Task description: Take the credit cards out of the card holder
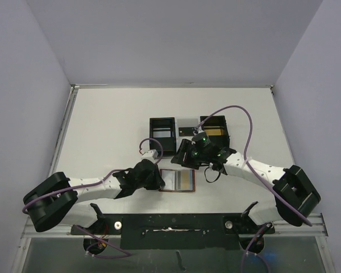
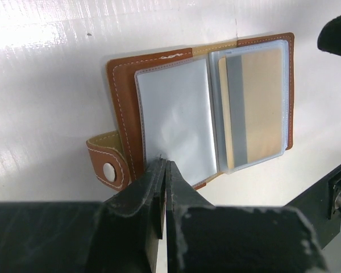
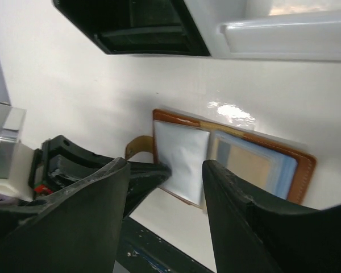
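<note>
You had the wallet (image 2: pixel 122 102) lying open on the table (image 1: pixel 102 125), near its front edge between the two arms, with its snap tab (image 2: pixel 108 162) sticking out on the left. One gold-tan card (image 2: pixel 261 108) sat in the clear sleeve of the right leaf, and the left leaf's sleeve (image 2: pixel 173 119) looked empty. Your left gripper (image 2: pixel 163 165) had its jaws pressed together, tips at the near edge of that empty sleeve; whether they pinched it was unclear. Your right gripper (image 3: pixel 165 165) hung above the wallet with its jaws apart and nothing between them. The tray (image 1: pixel 162 122) stood behind, and something gold-tan showed in its right compartment.
</note>
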`<state>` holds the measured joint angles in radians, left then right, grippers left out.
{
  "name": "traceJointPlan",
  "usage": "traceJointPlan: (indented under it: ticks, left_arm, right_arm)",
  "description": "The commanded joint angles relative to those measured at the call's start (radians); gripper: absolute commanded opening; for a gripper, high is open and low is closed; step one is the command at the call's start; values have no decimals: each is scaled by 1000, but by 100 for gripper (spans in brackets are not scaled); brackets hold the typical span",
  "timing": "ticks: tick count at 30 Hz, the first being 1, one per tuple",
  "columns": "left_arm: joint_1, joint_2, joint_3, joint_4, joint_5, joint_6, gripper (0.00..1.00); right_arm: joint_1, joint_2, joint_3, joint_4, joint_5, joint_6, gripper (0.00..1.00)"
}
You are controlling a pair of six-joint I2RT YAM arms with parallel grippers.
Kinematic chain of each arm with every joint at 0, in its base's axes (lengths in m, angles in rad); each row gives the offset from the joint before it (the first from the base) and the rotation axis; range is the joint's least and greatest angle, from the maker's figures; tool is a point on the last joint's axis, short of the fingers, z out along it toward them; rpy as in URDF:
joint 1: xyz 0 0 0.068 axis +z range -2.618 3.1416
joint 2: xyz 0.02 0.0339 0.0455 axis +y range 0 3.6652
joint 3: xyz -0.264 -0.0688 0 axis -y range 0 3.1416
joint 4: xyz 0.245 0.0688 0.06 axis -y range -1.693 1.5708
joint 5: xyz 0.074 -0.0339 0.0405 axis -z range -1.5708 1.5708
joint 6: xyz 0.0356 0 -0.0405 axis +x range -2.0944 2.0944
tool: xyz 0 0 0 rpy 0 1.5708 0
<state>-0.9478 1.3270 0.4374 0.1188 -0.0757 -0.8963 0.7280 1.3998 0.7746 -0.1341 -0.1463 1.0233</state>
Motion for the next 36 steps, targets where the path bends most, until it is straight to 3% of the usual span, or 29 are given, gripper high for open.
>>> traceJointPlan:
  ticks: [1,15,36]
  left_arm:
    - [-5,-19,32,27,-20,16,2]
    - [-5,-22,33,24,12,34,2]
    - [-5,-16,47,15,27,42,2]
  right_arm:
    - [16,-21,40,-186,112,-54,54]
    - [58,15,-12,-207,140,-9,51]
    - [93,39,-25,-219,183,19,54]
